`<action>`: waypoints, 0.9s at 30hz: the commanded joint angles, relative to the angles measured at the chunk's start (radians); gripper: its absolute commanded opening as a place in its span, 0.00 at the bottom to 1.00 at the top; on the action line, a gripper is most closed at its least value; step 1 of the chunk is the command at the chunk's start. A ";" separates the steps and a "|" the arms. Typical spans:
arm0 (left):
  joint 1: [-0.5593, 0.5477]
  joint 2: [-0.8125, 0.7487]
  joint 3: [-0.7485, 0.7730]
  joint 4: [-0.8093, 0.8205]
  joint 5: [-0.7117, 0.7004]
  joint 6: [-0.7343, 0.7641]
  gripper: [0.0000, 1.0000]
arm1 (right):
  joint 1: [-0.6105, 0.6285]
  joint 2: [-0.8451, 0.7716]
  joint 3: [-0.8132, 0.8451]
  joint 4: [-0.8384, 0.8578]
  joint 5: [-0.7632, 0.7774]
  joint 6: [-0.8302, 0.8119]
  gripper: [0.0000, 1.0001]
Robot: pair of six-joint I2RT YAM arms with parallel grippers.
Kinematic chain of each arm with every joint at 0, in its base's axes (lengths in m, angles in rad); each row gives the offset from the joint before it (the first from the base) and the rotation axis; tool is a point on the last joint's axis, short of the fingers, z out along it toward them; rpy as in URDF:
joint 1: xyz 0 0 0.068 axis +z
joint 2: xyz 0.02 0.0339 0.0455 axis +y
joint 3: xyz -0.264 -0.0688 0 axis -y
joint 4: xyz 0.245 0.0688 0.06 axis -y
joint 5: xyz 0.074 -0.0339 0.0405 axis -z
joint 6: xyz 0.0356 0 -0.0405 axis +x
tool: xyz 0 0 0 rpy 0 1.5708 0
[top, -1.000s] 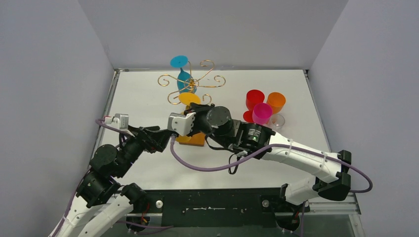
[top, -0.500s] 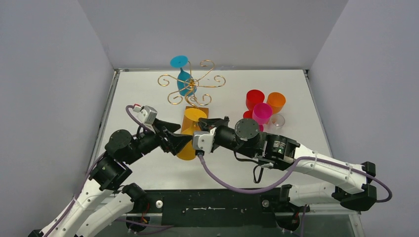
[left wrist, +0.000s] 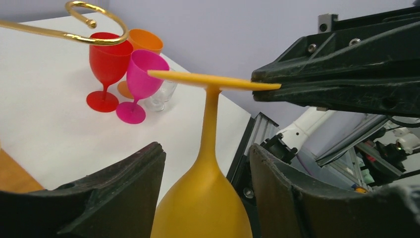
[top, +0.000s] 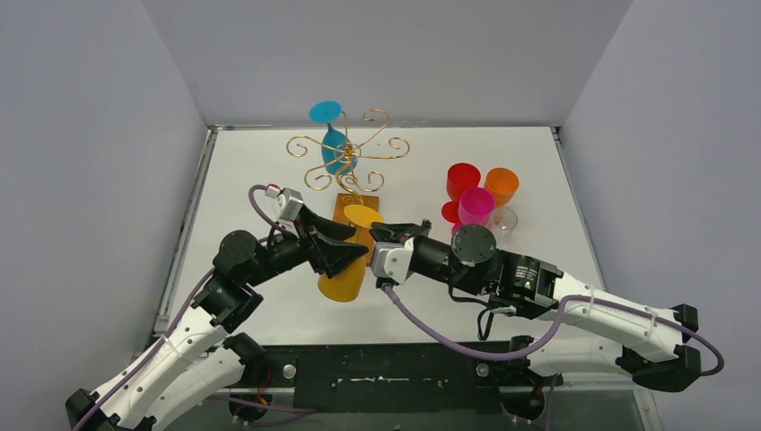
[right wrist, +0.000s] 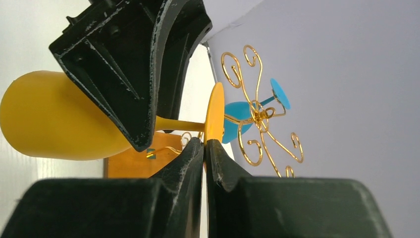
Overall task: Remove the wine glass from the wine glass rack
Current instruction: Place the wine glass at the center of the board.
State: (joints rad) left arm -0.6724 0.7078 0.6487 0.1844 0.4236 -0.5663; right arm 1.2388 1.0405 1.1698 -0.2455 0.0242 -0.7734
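1. Yellow wine glass point(top: 342, 284) hangs in the air on the near side of the wine glass rack point(right wrist: 257, 113), upside down and tilted. Its flat foot is uppermost and towards the rack; its bowl is lower and towards the arm bases. By my reading it is free of the gold wire, since the nearest scroll sits apart from the foot in the left wrist view.
2. Its long axis runs from foot to bowl, roughly from the rack back towards the robot. The coming move turns on this line: the stem and upper bowl lie along it, right between the left fingers.
3. The right gripper point(right wrist: 204, 144) comes in from the right and is pinched together on the rim of the foot. It seems to carry the whole glass by that thin edge.
4. The left gripper point(top: 345, 244) reaches in from the left with its jaws spread apart, one on each side of the bowl where it narrows to the stem. Gaps show beside the stem. Lower down I cannot tell whether a pad touches the bowl.
5. Both grippers are at the glass, but only the left one is placed to take the bowl, probably by closing across the axis.
6. A blue glass point(top: 334, 144) hangs on the far side of the rack.
7. Red point(top: 462, 180), orange point(top: 502, 185), pink point(top: 476, 206) and clear point(top: 505, 219) glasses stand together on the table point(top: 269, 180), well to the right.
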 commanded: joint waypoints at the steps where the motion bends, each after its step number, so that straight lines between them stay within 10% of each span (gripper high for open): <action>1: 0.003 0.032 0.011 0.154 0.086 -0.046 0.59 | 0.010 -0.038 -0.030 0.080 -0.018 0.064 0.00; 22: 0.003 0.085 0.002 0.177 0.151 -0.117 0.01 | 0.008 -0.077 -0.106 0.124 -0.018 0.148 0.00; 27: 0.003 0.094 0.007 0.169 0.158 -0.130 0.00 | 0.010 -0.077 -0.119 0.135 -0.013 0.165 0.00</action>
State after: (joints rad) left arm -0.6693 0.7979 0.6395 0.3016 0.5373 -0.6758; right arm 1.2388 0.9768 1.0622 -0.2012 0.0147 -0.6418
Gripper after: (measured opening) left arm 0.120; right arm 0.049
